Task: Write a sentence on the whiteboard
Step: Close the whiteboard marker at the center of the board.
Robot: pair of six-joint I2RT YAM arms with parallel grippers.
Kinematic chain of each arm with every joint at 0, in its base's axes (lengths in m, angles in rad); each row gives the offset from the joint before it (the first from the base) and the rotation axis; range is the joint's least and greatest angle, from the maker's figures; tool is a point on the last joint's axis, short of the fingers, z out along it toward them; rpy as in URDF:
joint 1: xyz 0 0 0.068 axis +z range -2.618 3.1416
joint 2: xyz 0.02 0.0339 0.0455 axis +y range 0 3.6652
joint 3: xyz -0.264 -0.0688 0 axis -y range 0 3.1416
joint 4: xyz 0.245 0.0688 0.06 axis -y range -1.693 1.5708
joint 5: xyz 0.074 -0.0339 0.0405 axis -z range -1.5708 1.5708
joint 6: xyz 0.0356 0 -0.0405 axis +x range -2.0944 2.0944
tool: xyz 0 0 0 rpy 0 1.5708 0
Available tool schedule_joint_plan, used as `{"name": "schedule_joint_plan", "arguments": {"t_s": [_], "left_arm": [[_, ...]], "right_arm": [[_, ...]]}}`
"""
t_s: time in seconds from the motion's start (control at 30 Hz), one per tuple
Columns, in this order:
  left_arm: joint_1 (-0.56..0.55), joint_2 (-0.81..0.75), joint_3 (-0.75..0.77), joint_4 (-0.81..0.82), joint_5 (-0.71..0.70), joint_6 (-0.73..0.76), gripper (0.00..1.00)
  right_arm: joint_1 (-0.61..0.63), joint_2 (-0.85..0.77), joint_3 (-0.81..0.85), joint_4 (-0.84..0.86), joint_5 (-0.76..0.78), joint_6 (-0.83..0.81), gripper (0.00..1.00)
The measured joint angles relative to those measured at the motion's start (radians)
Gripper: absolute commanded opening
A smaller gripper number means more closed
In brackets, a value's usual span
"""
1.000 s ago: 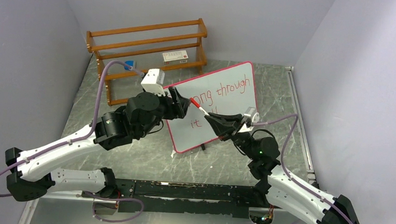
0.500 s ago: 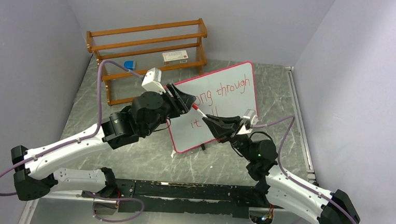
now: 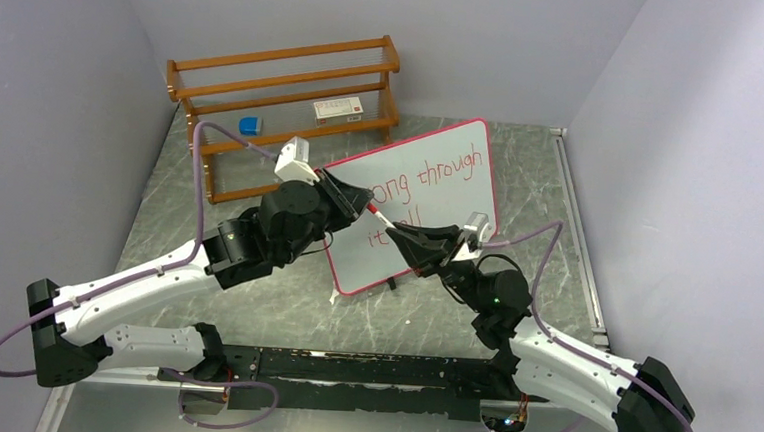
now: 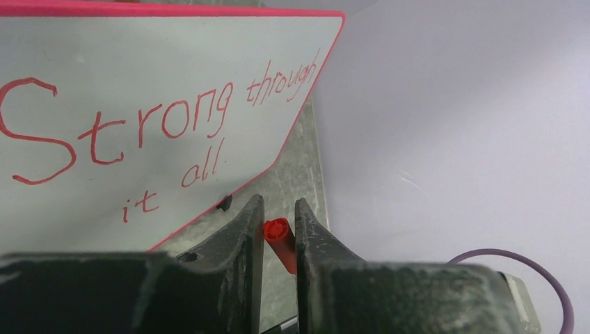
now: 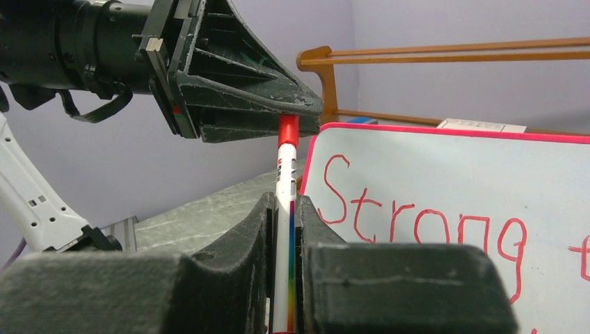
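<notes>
On the whiteboard (image 3: 454,208) the sentence (image 4: 139,132) reads complete; right gripper (image 5: 285,203) clamps the marker (image 5: 284,174), left gripper (image 4: 278,204) pinches its red cap (image 4: 277,231); only stowing seems left.

The whiteboard (image 3: 459,209) is white with a pink-red rim, and the sentence (image 4: 160,129) on it is red. The marker (image 5: 285,177) has a white barrel, a rainbow stripe and a red cap (image 5: 288,131). The left claw (image 4: 278,209) and right claw (image 5: 284,205) are black. The counter (image 3: 540,186) is grey-green marbled, the rack (image 3: 389,101) brown wood.
</notes>
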Motion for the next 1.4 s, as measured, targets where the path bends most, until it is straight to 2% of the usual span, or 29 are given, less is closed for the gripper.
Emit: {"name": "schedule_joint_plan", "arguments": {"t_s": [0.33, 0.53, 0.9, 1.1, 1.23, 1.37, 1.4], "left_arm": [[0.018, -0.053, -0.098, 0.092, 0.036, -0.100, 0.05], [0.032, -0.060, -0.148, 0.204, 0.055, -0.120, 0.05], [0.003, -0.111, -0.246, 0.451, 0.016, -0.105, 0.05], [-0.028, -0.147, -0.262, 0.486, 0.000, -0.088, 0.05], [-0.047, -0.190, -0.276, 0.439, -0.028, -0.089, 0.17], [-0.071, -0.219, -0.266, 0.342, -0.071, -0.039, 0.35], [-0.079, -0.219, -0.252, 0.297, -0.079, -0.009, 0.40]], "right_arm": [[0.013, 0.039, 0.000, 0.042, 0.008, 0.003, 0.00], [0.013, 0.070, 0.021, 0.059, 0.031, 0.030, 0.00], [0.017, 0.130, 0.067, 0.142, 0.060, 0.207, 0.00], [0.021, 0.136, 0.067, 0.188, 0.053, 0.292, 0.00], [0.029, 0.119, 0.071, 0.149, 0.034, 0.296, 0.00], [0.039, 0.054, 0.091, -0.002, 0.043, 0.285, 0.00], [0.041, 0.031, 0.100, -0.051, 0.091, 0.268, 0.00]]}}
